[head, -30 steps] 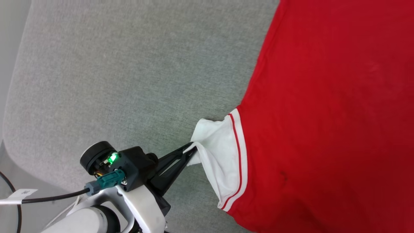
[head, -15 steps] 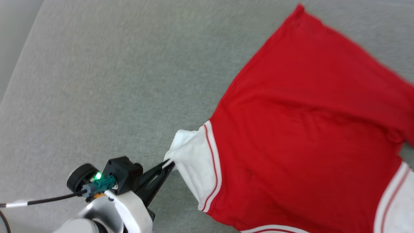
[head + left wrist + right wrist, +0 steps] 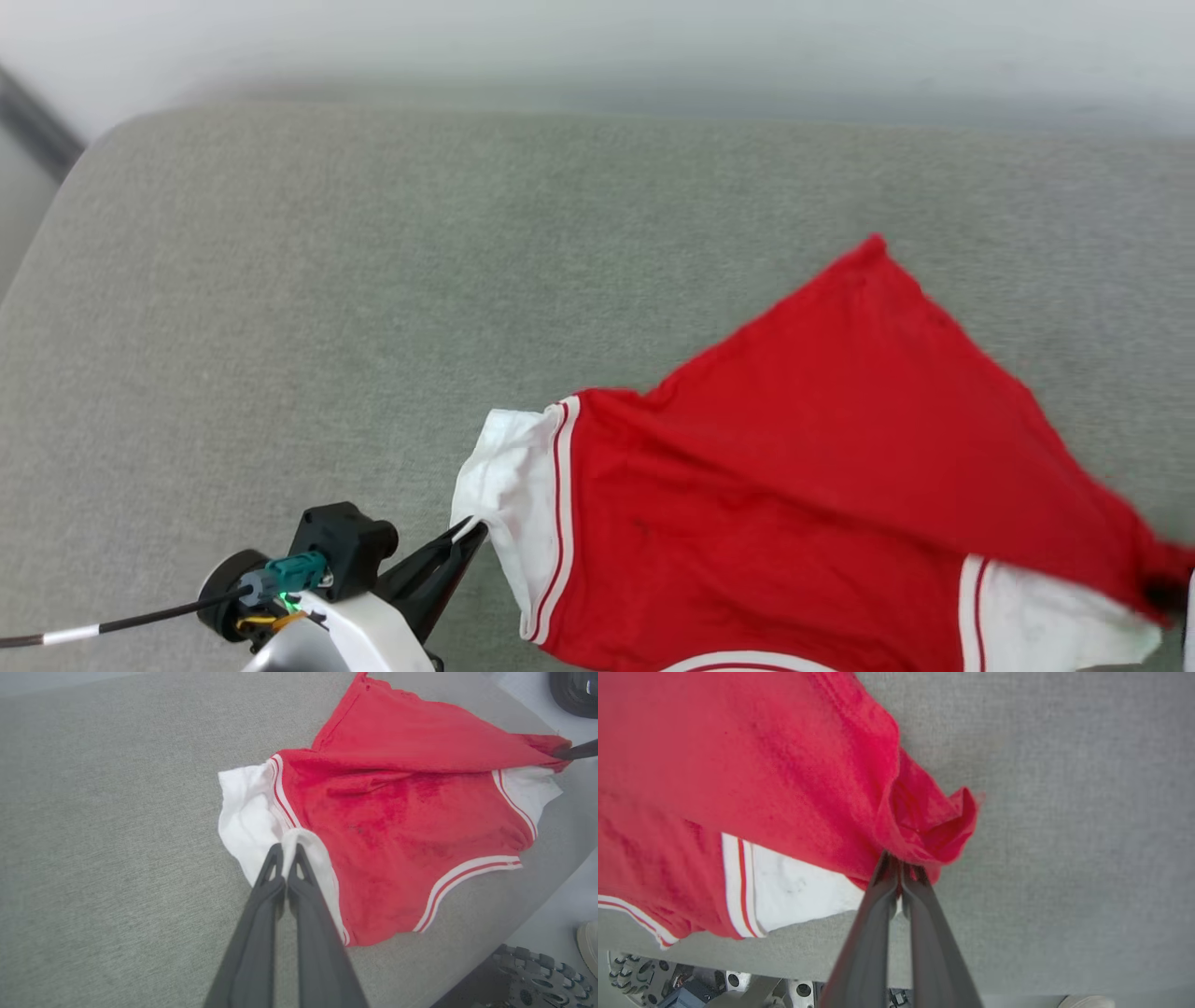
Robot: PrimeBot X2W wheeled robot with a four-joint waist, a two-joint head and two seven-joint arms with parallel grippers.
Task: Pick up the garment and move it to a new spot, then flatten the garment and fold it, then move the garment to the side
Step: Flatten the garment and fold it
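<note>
- Closest to me, by the near edge of the table (image 3: 233,308), the left tool (image 3: 471,534) has its two dark fingers pinched together on the cuff of a white sleeve (image 3: 504,490); the left wrist view shows no gap between them
- Further right along that near edge, the right tool (image 3: 899,861) is clamped just as tight on a bunched wad of red cloth, which sits over the second white sleeve (image 3: 798,891)
- Between the two, the garment (image 3: 794,504) lies plain red side up, partly resting on the table and partly raised: a red flap slants from its far point to the right tool, with creases beneath it
- I'd judge this to be the setting-down and flattening step, with no proper fold made yet
- The next move, as I read it, is to draw the tools apart along the near edge to take up the slack, lower the cloth flat, then let go; the red wad needs spreading or it may leave a ridge
- Past the garment's far point the grey table runs on to its far edge
</note>
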